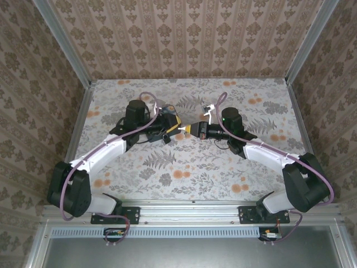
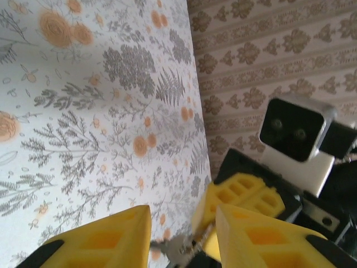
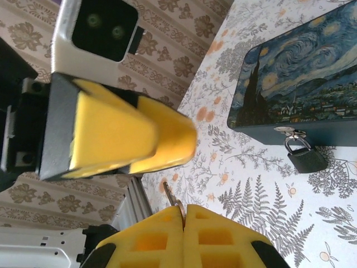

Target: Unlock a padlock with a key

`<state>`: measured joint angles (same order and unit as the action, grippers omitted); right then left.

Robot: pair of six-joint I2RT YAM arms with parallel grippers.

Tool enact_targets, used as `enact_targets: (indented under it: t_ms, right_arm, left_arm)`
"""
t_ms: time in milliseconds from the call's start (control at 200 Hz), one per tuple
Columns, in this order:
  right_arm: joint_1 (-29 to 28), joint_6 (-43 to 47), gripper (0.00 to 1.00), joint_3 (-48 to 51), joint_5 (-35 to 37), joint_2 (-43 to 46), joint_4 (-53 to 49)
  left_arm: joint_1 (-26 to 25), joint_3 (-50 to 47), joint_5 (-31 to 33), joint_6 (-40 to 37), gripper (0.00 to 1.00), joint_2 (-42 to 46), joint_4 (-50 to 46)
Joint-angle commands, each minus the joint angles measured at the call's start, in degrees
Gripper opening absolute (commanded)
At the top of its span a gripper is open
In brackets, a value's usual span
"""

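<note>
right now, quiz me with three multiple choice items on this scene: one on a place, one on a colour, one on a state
1. Where is the small dark padlock?
A) hanging at the latch of the flat box printed with a blue starry-night painting
B) on top of the lid
C) on the floor

2. What colour are the right tool's fingers?
A) blue
B) yellow
C) red

3. What state is the right tool in?
A) wide open, empty
B) shut on the padlock
C) shut on the small silver metal key

Answers:
1. A, it dangles from the box's front edge.
2. B, the right wrist view shows yellow pads.
3. C, the key pokes out between the closed fingers.
</note>
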<state>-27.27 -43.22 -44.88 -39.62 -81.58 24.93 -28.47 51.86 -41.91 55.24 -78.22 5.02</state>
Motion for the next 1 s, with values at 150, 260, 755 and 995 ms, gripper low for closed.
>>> enact_targets:
  t_ms: [150, 260, 755, 995]
  right_arm:
    - [-0.2, 1.9, 0.00, -0.8, 0.8, 1.4, -1.8]
    - [-0.2, 1.6, 0.00, -0.8, 0.7, 1.4, -1.7]
    - [-0.9, 1.0, 0.00, -2.1, -0.8, 1.1, -1.7]
    - [-1.0, 1.0, 0.00, -2.9, -1.3, 0.4, -2.5]
  left_arm:
    - [0.0, -0.1, -4.9, -8.5, 0.32, 2.1, -7.0]
    - [-0.5, 0.2, -5.3, -9.2, 0.29, 1.7, -7.1]
    - [-1.8, 1.6, -6.1, -10.4, 0.23, -0.9, -6.3]
    - [-1.8, 1.6, -6.8, -10.6, 0.11, -1.1, -5.8]
